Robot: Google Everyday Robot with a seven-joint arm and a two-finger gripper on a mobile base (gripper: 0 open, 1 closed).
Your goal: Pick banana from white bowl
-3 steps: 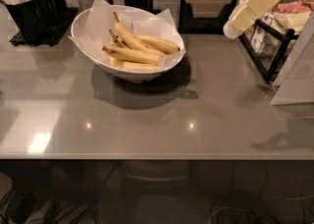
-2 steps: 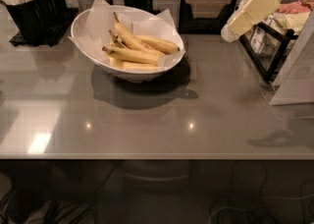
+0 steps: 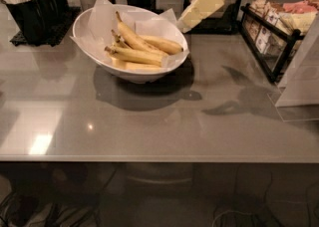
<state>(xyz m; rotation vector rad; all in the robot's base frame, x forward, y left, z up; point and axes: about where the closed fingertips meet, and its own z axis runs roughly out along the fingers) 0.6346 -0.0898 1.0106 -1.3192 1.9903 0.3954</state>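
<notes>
Banana (image 3: pixel 130 34) lies in the white bowl (image 3: pixel 82 39) on its paper lining, on top of the shorter bananas. Its long axis runs diagonally, stem at back-left, body toward front-right. Gripper (image 3: pixel 192 17) hangs just past the bowl's back-right rim, tip angled down-left — target is to its left and lower. Open or closed: open.

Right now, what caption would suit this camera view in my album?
Robot's hand hovers over the counter just right of the white bowl, where the banana lies untouched.
</notes>
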